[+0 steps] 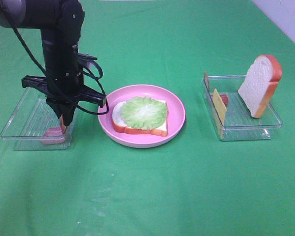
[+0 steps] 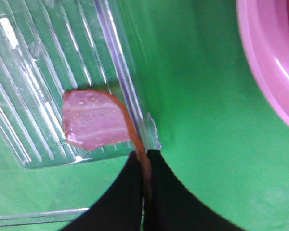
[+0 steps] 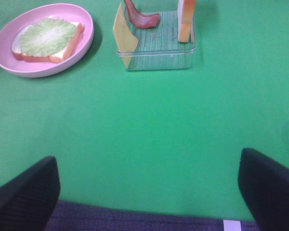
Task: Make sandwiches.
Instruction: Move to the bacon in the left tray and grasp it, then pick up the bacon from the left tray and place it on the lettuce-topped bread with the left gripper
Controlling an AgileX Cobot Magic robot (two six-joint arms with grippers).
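Green cloth covers the worktop. At its centre a pink plate carries the unfinished sandwich: a bottom bread slice under a lettuce leaf. At 9 o'clock the left claw is clenched on a bacon strip in a clear tray. At 3 o'clock a second tray holds an upright bread slice and cheese. The right claw is spread wide, grasping nothing.

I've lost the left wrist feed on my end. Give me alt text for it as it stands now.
The left gripper is shut on one end of a bacon strip, whose other end lies flat near a corner of a clear tray. Beside the tray are green cloth and part of a pink plate.
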